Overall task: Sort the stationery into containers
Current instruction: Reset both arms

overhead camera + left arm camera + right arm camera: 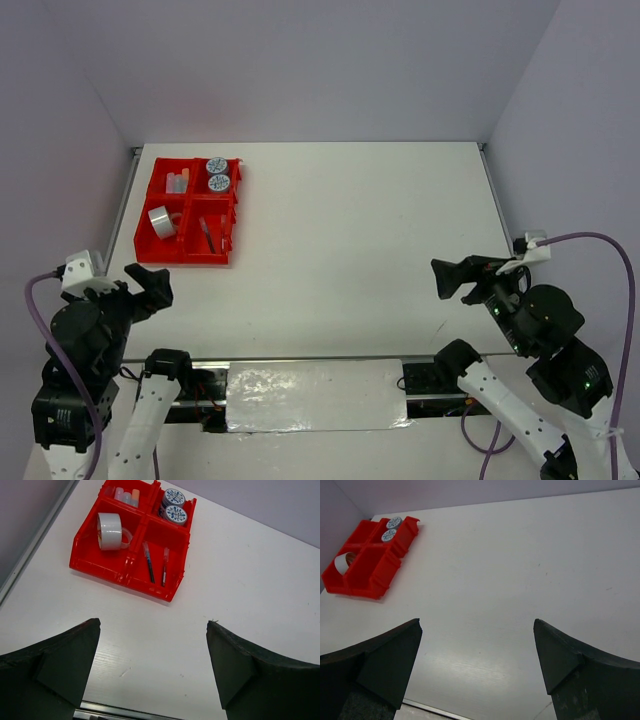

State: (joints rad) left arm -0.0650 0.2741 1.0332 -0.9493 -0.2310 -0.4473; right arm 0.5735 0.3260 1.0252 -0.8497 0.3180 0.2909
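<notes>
From where I stand the sorting looks finished, so the step in hand, as I judge it, is simply to park the arms cleanly. The red tray sits at the far left of the bench, well apart from both arms, and every piece I can make out lies inside it. The short markers are in the far-left compartment and the two blue-lidded tubs are side by side in the far-right one. A white tape roll stands on edge in the near-left compartment, with what may be a smaller clear roll touching it. The blue pen and the red pen lie roughly parallel in the near-right compartment. The left claw hangs above the near edge of the bench with its jaws spread wide and nothing between them. The right claw does the same on the far side, also spread and empty. To do this well I would keep both claws wide and high, draw each arm straight toward its own base, and give the tray's near wall a generous berth, because a nudge there could roll the tape or jostle the pens. A last look across the bench for any stray piece is worthwhile, though I see none outside the tray.
</notes>
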